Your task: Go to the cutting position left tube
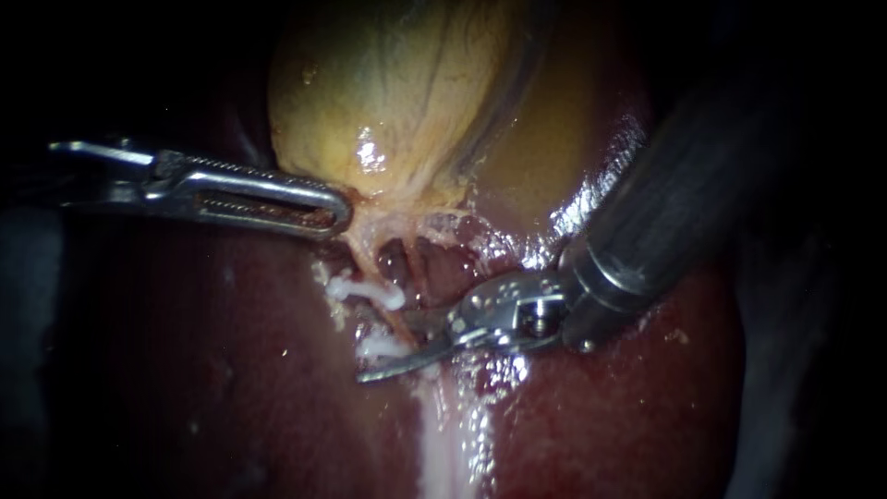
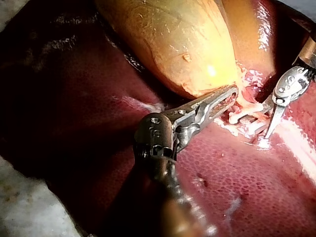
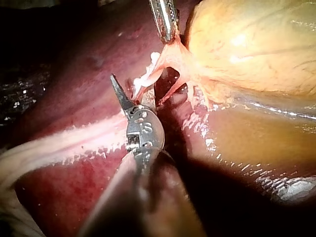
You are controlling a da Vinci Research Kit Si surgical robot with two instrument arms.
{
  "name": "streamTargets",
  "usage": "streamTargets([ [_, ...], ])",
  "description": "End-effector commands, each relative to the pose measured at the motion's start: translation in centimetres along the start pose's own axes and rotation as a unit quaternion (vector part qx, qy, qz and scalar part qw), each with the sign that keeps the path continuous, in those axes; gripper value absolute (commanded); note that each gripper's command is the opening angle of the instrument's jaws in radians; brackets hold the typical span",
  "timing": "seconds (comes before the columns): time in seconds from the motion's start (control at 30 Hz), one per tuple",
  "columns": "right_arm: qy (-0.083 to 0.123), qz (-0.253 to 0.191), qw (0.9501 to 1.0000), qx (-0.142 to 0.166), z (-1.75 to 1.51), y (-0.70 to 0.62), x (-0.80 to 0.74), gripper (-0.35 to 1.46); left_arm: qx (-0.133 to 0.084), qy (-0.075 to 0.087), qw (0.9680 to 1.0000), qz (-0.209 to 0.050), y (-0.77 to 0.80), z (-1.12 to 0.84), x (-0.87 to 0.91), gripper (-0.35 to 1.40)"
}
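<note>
Dark steel shaft first: my right instrument [image 1: 393, 344] comes in from the upper right of the endoscope view, closest to the camera, and narrows to a bright wrist with two thin blades. The blades stand wide open and grip nothing. The lower one lies low over the liver [image 1: 231, 370], beside a pale streak [image 1: 443, 434] on its surface. At the mouth of that gap runs the left tube [image 1: 368, 263], a pinkish strand that carries two white clips [image 1: 365, 291], one higher and one lower. The blades sit at the stretch between them, and I cannot tell whether either blade touches the tube. In the right wrist view only one pointed blade shows clearly, just beside the clipped strand. Beyond the tube, my left instrument [image 1: 337, 214] reaches in from the left, its long ridged jaws clamped together on the pale tissue at the lower end of the gallbladder [image 1: 388, 83], which tents toward them. Farthest back, the yellow, glistening gallbladder rests against the dark red liver.
</note>
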Motion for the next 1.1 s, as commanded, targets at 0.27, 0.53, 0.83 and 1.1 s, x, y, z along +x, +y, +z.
streamTargets([
  [0.27, 0.005, 0.004, 1.0, -0.002, 0.11, 0.02, 0.08, 1.36, 0.001, 0.0, 1.0, 0.0, 0.0, 0.02, 0.0, -0.35],
  [0.53, 0.008, 0.005, 0.9999, -0.004, 0.19, 0.04, 0.13, 1.36, 0.001, 0.0, 1.0, 0.0, 0.0, 0.02, 0.0, -0.35],
  [0.83, 0.008, 0.005, 0.9999, -0.005, 0.23, 0.05, 0.14, 1.36, 0.001, 0.0, 1.0, 0.0, 0.0, 0.03, 0.0, -0.35],
  [1.1, 0.008, 0.005, 0.9999, -0.006, 0.26, 0.06, 0.15, 1.38, 0.001, 0.0, 1.0, 0.0, 0.0, 0.03, 0.0, -0.35],
])
